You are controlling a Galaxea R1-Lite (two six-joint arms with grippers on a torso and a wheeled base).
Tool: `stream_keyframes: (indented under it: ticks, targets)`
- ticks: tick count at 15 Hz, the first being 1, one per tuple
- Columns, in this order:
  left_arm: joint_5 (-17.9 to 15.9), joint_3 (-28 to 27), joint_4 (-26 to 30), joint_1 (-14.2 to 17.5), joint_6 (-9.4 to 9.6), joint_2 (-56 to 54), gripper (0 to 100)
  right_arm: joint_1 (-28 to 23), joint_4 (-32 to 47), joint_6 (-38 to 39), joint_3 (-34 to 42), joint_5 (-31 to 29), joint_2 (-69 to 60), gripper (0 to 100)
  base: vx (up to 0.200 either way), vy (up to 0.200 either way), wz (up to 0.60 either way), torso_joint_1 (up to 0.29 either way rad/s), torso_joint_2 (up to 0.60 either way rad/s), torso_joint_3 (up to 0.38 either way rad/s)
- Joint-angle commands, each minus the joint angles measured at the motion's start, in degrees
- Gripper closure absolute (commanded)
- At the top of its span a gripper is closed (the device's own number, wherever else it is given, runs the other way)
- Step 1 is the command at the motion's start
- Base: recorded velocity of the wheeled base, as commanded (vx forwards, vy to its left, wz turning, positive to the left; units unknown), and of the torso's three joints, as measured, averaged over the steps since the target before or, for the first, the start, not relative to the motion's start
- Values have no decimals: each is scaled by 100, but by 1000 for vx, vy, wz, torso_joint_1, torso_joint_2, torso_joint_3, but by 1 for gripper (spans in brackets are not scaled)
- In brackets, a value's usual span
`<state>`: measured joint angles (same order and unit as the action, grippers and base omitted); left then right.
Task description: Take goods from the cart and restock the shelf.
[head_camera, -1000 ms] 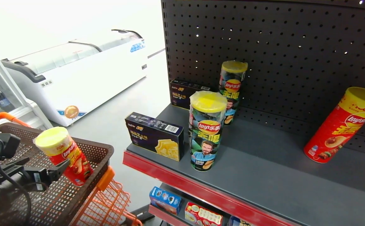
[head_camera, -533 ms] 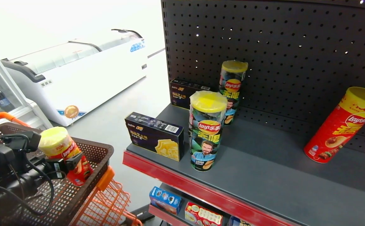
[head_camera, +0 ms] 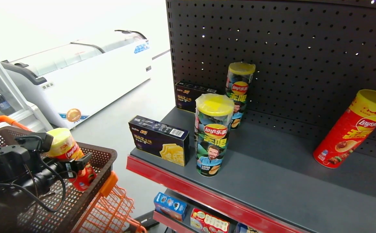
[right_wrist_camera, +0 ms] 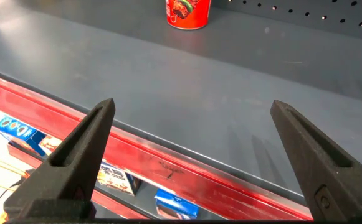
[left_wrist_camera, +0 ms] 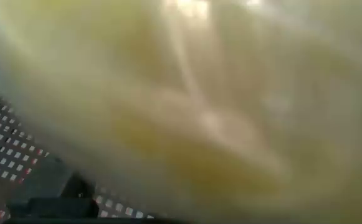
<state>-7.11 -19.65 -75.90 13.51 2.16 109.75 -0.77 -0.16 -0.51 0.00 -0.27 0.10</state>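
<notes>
Pick-up step: the left end effector (head_camera: 66, 151) sits around the red can (head_camera: 58, 142), which stands in the cart basket (head_camera: 105, 152); clamped or not, I cannot tell. Next calls for a firm hold, then a lift to the shelf (head_camera: 272, 181). The right end effector (right_wrist_camera: 192, 109) hangs spread above it. A chest freezer (head_camera: 87, 74) stands beyond.

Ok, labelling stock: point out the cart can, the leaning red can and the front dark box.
cart can (head_camera: 65, 147): head view, label.
leaning red can (head_camera: 353, 129): head view, label.
front dark box (head_camera: 159, 144): head view, front face.
</notes>
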Motion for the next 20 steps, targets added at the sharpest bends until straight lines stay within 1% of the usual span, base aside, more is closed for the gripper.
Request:
stream_keyframes:
  ticks: [1,7,9,12,14,15,16,17,18,19,20]
  targets:
    - [-1,-48,14,3,13,20,100,-2,-2,-2,0,0,8,0,0,0,0,0,0,0]
    - [8,75,-4,-59,48,-200,100,-2,-2,-2,0,0,8,0,0,0,0,0,0,0]
    - [-19,93,128,-76,48,-578,100,-2,-2,-2,0,0,8,0,0,0,0,0,0,0]
    - [-159,128,743,-384,30,-1509,100,-2,-2,-2,0,0,8,0,0,0,0,0,0,0]
    - [-159,119,805,-674,13,-1958,100,-2,-2,-2,0,0,8,0,0,0,0,0,0,0]
    - [-133,128,875,-859,4,-2221,100,-2,-2,-2,0,0,8,0,0,0,0,0,0,0]
    - [-54,119,1068,-1096,4,-2467,100,-2,-2,-2,0,0,8,0,0,0,0,0,0,0]
    - [8,84,1271,-1219,4,-2670,100,-2,-2,-2,0,0,8,0,0,0,0,0,0,0]
    - [16,23,1640,-1316,-5,-2968,100,-2,-2,-2,0,0,8,0,0,0,0,0,0,0]
    - [-36,-48,2123,-1500,22,-3373,100,-2,-2,-2,0,0,8,0,0,0,0,0,0,0]
    - [-107,23,2343,-1676,4,-3619,100,-2,-2,-2,0,0,8,0,0,0,0,0,0,0]
